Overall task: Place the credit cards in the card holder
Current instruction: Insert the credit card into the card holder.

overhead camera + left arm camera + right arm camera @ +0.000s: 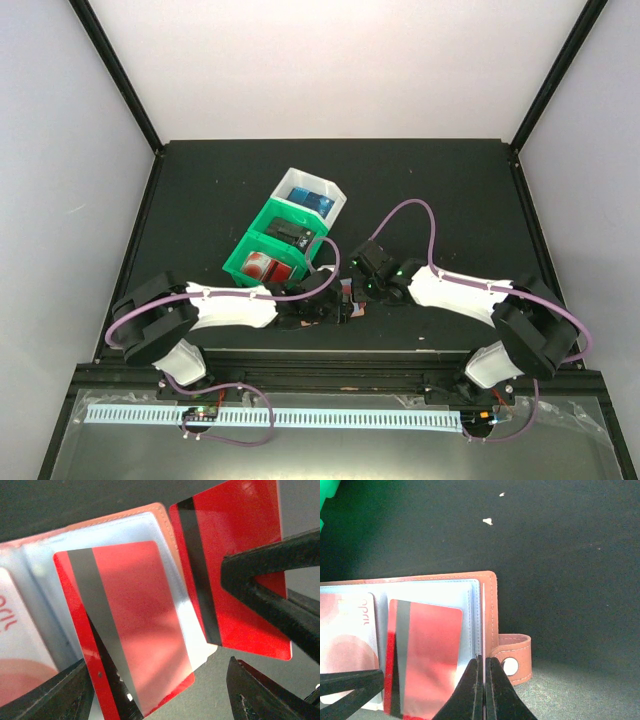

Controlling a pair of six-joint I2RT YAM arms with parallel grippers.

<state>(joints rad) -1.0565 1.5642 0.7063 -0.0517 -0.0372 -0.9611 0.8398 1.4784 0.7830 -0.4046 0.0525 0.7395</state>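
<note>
The card holder [490,605] lies open on the black table, its snap tab [512,657] to the right. A red credit card [135,620] with a dark stripe sits partly inside a clear sleeve. My left gripper [155,700] is open, its jaws straddling that card's lower end. My right gripper [483,661] is shut on a second red credit card [235,570], seen edge-on [483,625] just over the holder's right edge. A white-and-red card [345,635] fills a sleeve on the left. In the top view both grippers meet over the card holder [352,300].
A green bin [265,262] and a white bin [312,200] holding small items stand just behind the grippers. Black frame rails border the table at the left, right and front.
</note>
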